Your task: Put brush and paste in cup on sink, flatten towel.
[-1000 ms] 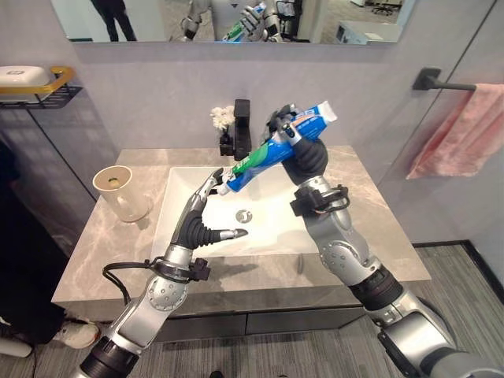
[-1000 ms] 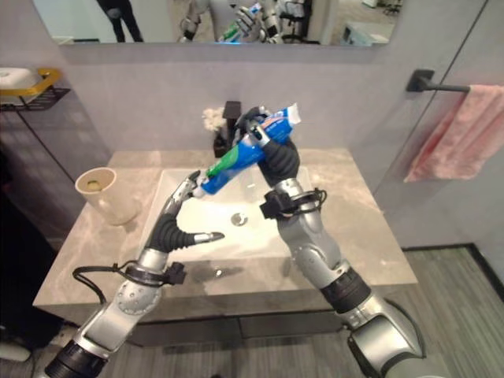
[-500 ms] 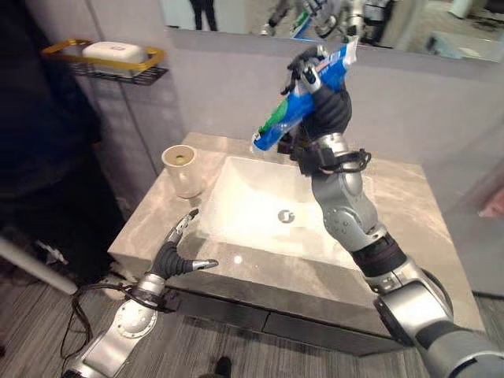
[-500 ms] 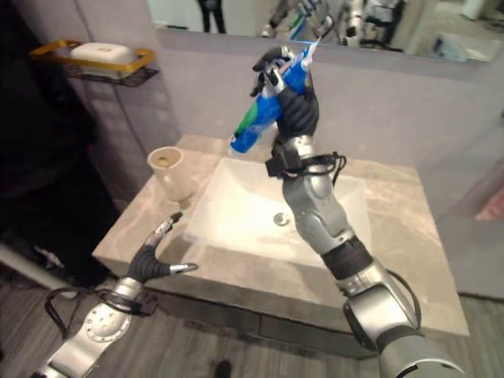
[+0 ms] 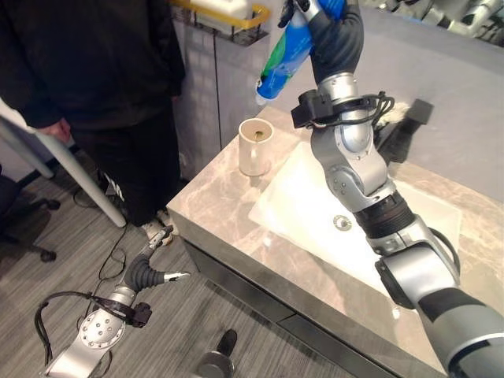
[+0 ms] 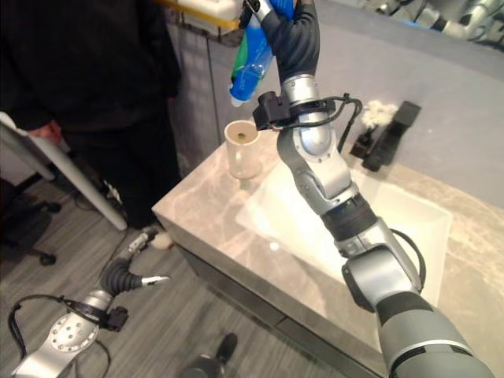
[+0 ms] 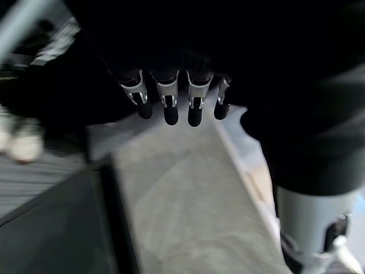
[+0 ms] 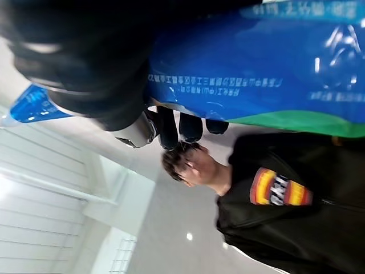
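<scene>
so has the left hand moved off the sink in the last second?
Yes. The left hand was over the basin; now it hangs low beside the counter's front edge, over the floor, fingers open.

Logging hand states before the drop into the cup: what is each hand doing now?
Left hand: open, holding nothing, low beside the counter.
Right hand: shut on the toothpaste tube, raised above the cup.

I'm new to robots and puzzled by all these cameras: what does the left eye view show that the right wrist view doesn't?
The left eye view alone shows the cup on the marble counter, the white sink basin, and the left hand open in front of the counter. The right wrist view alone shows, very close, the fingers curled around the tube. Both show the right hand gripping the blue toothpaste tube and a person in black.
</scene>
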Robot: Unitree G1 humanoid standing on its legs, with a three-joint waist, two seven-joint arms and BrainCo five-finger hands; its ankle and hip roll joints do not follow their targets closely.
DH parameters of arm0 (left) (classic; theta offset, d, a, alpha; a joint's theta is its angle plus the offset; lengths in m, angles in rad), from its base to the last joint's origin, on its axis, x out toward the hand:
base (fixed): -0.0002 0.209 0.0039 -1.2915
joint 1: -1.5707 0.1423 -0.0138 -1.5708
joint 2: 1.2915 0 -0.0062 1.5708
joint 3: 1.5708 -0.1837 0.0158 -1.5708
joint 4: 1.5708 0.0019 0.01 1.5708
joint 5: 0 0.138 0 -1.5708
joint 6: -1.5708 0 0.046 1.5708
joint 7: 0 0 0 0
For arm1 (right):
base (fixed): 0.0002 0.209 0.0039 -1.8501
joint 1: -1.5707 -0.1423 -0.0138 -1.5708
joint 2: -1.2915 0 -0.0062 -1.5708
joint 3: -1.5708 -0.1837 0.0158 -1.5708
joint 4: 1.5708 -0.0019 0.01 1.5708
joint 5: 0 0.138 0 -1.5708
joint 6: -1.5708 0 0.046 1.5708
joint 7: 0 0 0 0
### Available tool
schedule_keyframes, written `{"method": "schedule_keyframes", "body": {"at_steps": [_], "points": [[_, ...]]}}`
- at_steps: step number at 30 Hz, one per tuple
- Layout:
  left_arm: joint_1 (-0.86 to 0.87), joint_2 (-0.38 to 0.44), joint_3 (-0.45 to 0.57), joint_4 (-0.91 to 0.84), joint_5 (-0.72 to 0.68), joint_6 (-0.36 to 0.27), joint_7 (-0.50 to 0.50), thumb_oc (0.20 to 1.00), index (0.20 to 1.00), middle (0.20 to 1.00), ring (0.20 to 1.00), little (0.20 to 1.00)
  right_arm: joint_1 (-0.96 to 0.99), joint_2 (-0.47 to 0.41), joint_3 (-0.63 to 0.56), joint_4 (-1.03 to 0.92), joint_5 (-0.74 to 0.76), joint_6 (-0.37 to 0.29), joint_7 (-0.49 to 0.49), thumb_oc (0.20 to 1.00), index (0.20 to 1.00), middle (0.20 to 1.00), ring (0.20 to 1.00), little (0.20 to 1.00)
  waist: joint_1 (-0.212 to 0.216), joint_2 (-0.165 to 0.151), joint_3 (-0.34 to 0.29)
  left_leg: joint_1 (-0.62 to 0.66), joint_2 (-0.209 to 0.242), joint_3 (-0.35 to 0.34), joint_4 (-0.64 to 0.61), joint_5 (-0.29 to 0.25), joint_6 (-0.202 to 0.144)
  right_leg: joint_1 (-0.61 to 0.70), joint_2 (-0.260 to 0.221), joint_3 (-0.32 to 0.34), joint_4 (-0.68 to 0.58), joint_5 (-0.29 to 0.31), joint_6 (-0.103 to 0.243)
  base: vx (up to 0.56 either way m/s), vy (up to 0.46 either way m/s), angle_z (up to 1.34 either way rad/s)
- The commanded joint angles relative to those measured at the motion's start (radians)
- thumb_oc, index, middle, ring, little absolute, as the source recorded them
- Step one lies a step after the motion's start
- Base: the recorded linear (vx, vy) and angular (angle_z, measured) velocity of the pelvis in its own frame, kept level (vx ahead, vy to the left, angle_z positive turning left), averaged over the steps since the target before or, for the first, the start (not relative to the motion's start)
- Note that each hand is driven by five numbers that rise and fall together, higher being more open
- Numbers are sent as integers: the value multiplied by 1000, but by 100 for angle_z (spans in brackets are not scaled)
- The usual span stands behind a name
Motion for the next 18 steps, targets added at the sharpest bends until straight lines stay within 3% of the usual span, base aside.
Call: {"method": "schedule_keyframes", "body": {"at_steps": [1,18], "points": [[-8,36,48,3,-70,-31,-16,1000,1000,1000,1000,1000,-109,-50,-12,-9,-37,-27,-21,200,200,200,200,200,-6,-28,-39,-1,6,56,7,-38,-13,-27,-103,60,-1,73,56,14,11,13],[3,-23,50,57,-146,-9,-38,1000,1000,1000,1000,1000,-110,-6,8,84,-67,3,-13,200,200,200,200,200,27,-39,-10,-40,-4,45,7,-36,-5,-56,-104,59,-1,70,61,5,1,0]]}}
